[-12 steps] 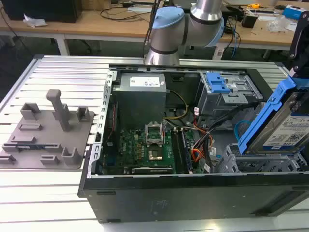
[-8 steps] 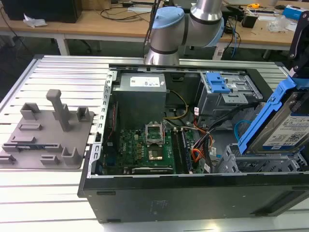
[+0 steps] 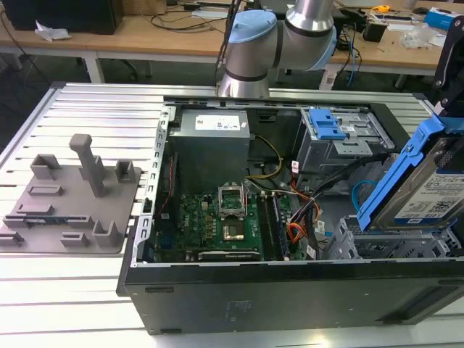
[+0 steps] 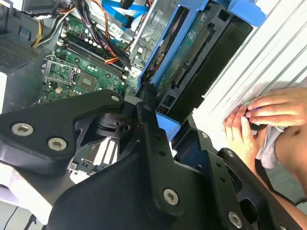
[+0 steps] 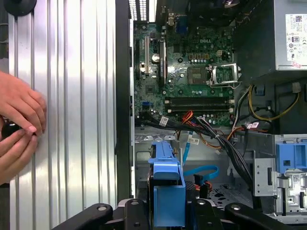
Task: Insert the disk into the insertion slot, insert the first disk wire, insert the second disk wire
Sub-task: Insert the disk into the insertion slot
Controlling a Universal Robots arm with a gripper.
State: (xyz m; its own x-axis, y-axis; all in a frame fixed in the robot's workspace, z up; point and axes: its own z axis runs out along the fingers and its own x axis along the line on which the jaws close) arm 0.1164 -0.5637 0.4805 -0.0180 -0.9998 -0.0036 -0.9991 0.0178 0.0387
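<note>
The disk (image 3: 428,185), a silver drive in a bright blue caddy, hangs tilted at the exterior view's right, its lower end just above the insertion slot (image 3: 384,243), a low grey perforated cage. My gripper (image 3: 444,116) is shut on the caddy's upper end; both wrist views show the black fingers (image 4: 146,103) clamping the blue frame (image 5: 168,191). The first disk wire (image 3: 296,230), a red-orange bundle, lies loose beside the cage. The second disk wire (image 5: 201,170), a light-blue flat cable, loops next to the disk.
A taller grey bay with a blue latch (image 3: 326,123) stands behind the cage. The motherboard (image 3: 217,221) and power supply (image 3: 210,141) fill the case. A person's hands (image 5: 17,120) rest on the ribbed table outside the case wall. A grey fixture (image 3: 69,199) sits at the exterior view's left.
</note>
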